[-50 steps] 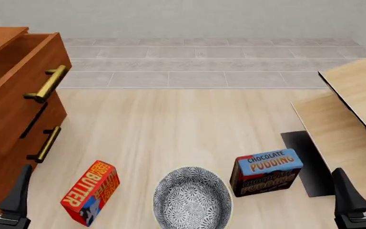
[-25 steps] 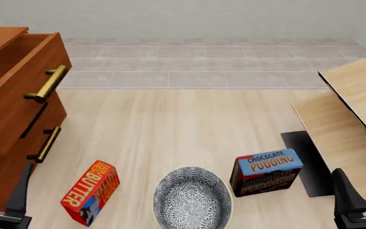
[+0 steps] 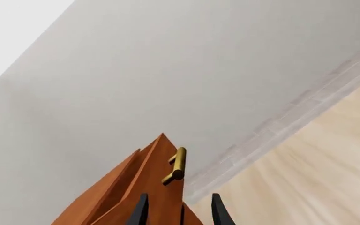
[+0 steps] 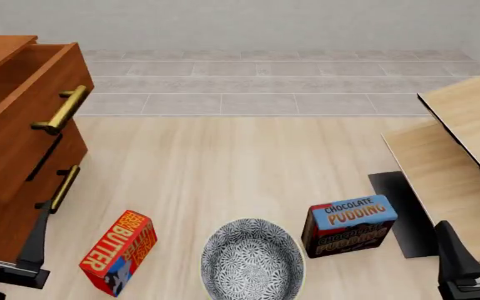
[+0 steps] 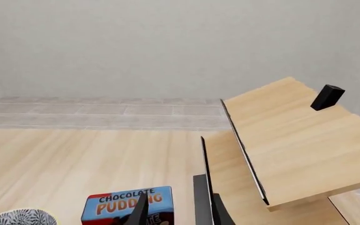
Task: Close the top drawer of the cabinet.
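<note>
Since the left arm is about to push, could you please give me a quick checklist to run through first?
1. Top drawer open, needs closing: ok, it juts out past the drawers below.
2. Left end effector aimed at the drawer front: ok, handle is just ahead.
3. Left end effector empty: ok, fingers apart, nothing between.
4. Contact with the drawer: cannot tell.
5. Butter box clear of the left arm: ok, on the table beside it.
6. Right end effector out of the way: ok, over by the pudding box.
</note>
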